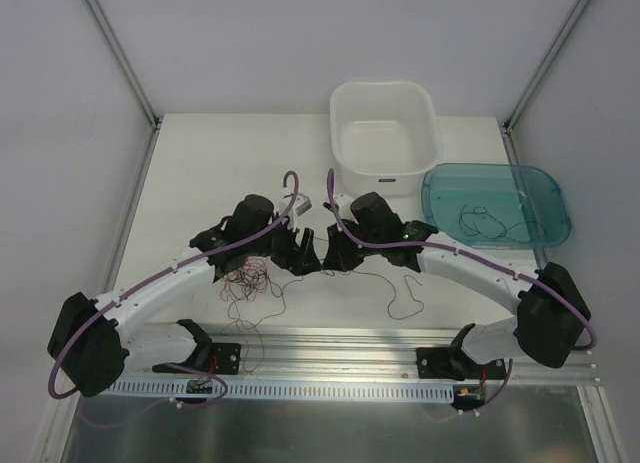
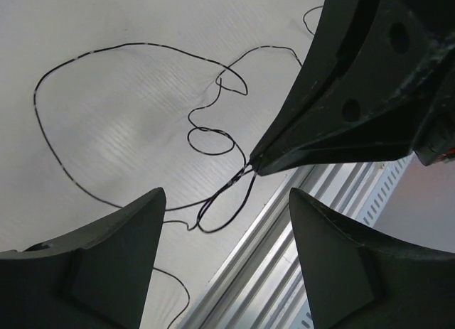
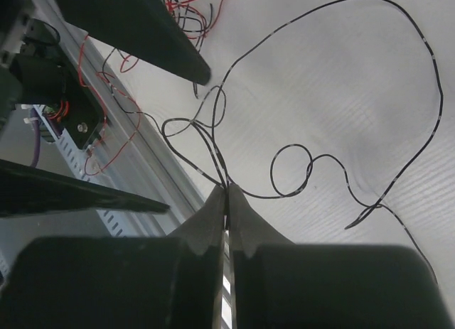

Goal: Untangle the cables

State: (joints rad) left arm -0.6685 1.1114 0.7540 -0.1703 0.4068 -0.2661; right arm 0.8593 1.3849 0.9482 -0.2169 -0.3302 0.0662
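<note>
The cables are thin red and black wires. A loose red-and-black tangle (image 1: 250,281) lies on the table under the left arm, and it also shows in the right wrist view (image 3: 192,9). My right gripper (image 3: 227,192) is shut on a long black wire (image 3: 295,146) and holds it well above the table. The wire's loops trail to the right (image 1: 410,283). My left gripper (image 2: 226,194) is open and empty. It faces the right gripper's tips, and the pinched black wire (image 2: 135,45) hangs in front of it. The two grippers nearly meet at mid-table, left (image 1: 300,255) and right (image 1: 335,251).
A white tub (image 1: 383,173) stands at the back of the table. A teal tray (image 1: 540,188) at the right holds another thin dark wire (image 1: 480,221). An aluminium rail (image 1: 350,343) runs along the near edge, with red wires draped over it.
</note>
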